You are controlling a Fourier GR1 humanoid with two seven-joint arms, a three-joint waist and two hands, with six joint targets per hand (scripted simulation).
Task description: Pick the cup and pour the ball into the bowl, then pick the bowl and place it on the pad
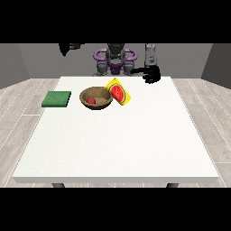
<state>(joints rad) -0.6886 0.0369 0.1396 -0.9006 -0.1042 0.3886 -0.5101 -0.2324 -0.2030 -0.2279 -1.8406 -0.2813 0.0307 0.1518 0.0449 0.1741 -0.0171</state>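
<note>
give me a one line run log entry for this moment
ball: in bowl | cup: tipped beside bowl | bowl: not on pad | hand at view's right: raised, off cup

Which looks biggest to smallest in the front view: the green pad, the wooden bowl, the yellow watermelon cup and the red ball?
1. Brown wooden bowl, widest.
2. Flat green square pad, nearly as wide; these two are close, so that order is unsure.
3. Yellow cup with the watermelon picture, tipped beside the bowl.
4. Small red ball inside the bowl, clearly smallest.
</note>
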